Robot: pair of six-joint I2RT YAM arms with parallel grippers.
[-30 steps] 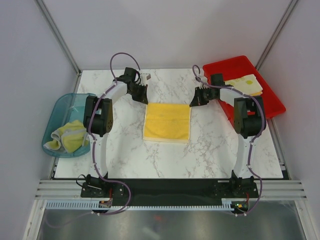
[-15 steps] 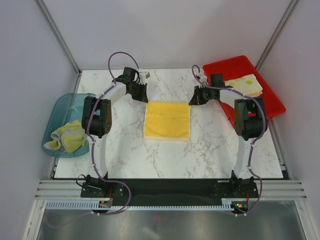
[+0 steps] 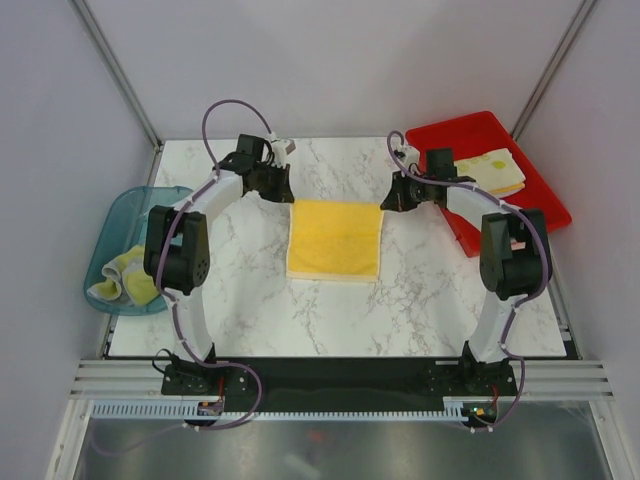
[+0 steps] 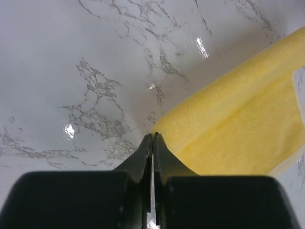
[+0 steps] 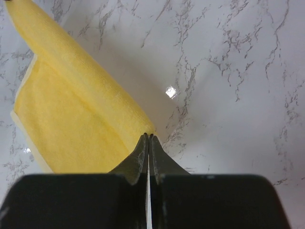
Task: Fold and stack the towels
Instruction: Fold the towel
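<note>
Towel's far edge lifted slightly higher.
Left gripper (image 3: 288,195) and right gripper (image 3: 385,204) pinch the plush yellow square's far corners.

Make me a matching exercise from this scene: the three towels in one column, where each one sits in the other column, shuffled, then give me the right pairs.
Column one
1. yellow towel
2. printed towel
3. crumpled towel

Column two
A. in the teal tub
B. on the red tray
C. on the table, between the arms

Pairs: 1-C, 2-B, 3-A
</note>
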